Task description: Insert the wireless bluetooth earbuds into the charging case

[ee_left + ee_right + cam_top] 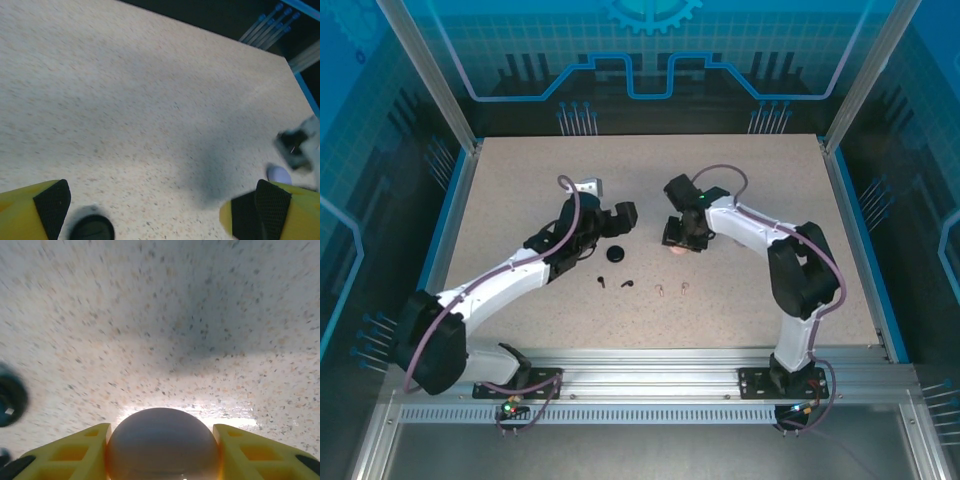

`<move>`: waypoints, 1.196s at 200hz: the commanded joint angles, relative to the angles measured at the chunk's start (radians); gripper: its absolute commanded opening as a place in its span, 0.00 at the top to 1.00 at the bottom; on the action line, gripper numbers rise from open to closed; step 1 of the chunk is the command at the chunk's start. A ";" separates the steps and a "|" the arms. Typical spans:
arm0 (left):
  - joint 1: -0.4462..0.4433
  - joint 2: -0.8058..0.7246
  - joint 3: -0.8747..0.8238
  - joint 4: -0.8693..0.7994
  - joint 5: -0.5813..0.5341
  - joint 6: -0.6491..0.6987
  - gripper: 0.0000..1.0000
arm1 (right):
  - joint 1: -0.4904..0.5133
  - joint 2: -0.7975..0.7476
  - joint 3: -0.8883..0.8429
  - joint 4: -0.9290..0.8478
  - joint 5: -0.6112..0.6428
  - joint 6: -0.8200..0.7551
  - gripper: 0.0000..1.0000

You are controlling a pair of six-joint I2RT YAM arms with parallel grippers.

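Observation:
Four tiny earbuds lie in a row on the table: two dark ones (603,281) (625,284) and two pale pink ones (661,290) (685,288). A pale round charging case (162,432) is held above the table between my right gripper's yellow fingers (82,452), which touch it on both sides. From above, the right gripper (682,236) stands over that case (677,251). A black round case (616,254) lies just in front of my left gripper (621,217). In the left wrist view the left gripper (157,207) is wide open over bare table, the black case (91,230) beside its left finger.
The speckled table (520,200) has a blue raised border and dark, blue-patterned walls around it. The two arms reach toward the middle from the near rail. In the left wrist view the pale case (279,174) and the blurred right gripper (296,147) lie to the right.

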 commanded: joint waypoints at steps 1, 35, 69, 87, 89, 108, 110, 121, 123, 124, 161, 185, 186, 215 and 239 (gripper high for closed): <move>0.006 0.052 -0.076 0.243 0.185 -0.044 0.01 | -0.052 -0.028 0.031 0.035 -0.040 0.151 0.53; 0.006 0.145 -0.170 0.601 0.394 -0.121 0.01 | -0.116 -0.019 0.046 0.094 -0.136 0.273 0.52; 0.006 0.238 -0.184 0.760 0.439 -0.227 0.01 | -0.143 -0.013 0.053 0.159 -0.221 0.377 0.52; 0.005 0.279 -0.196 0.835 0.427 -0.266 0.01 | -0.142 -0.015 0.068 0.165 -0.235 0.411 0.52; 0.005 0.283 -0.197 0.842 0.426 -0.270 0.02 | -0.141 -0.016 0.067 0.167 -0.237 0.416 0.52; 0.004 0.319 -0.193 0.887 0.418 -0.296 0.05 | -0.141 -0.028 0.053 0.198 -0.253 0.459 0.52; 0.003 0.324 -0.193 0.890 0.416 -0.298 0.05 | -0.141 -0.029 0.052 0.200 -0.255 0.464 0.52; 0.001 0.347 -0.188 0.918 0.412 -0.307 0.07 | -0.138 -0.035 0.045 0.214 -0.265 0.481 0.52; 0.000 0.350 -0.187 0.922 0.411 -0.308 0.08 | -0.137 -0.037 0.043 0.216 -0.265 0.484 0.52; -0.001 0.352 -0.186 0.924 0.411 -0.309 0.08 | -0.137 -0.037 0.043 0.217 -0.266 0.485 0.52; -0.022 0.422 -0.149 0.961 0.403 -0.318 0.22 | -0.119 -0.059 0.022 0.238 -0.272 0.511 0.52; -0.036 0.454 -0.121 0.969 0.399 -0.315 0.30 | -0.105 -0.073 0.016 0.240 -0.269 0.514 0.52; -0.036 0.455 -0.120 0.970 0.399 -0.315 0.30 | -0.105 -0.073 0.016 0.240 -0.269 0.514 0.52; -0.046 0.489 -0.082 0.972 0.393 -0.317 0.36 | -0.094 -0.082 0.013 0.241 -0.270 0.514 0.52; -0.047 0.509 -0.063 0.976 0.379 -0.318 0.42 | -0.089 -0.087 0.009 0.241 -0.269 0.514 0.52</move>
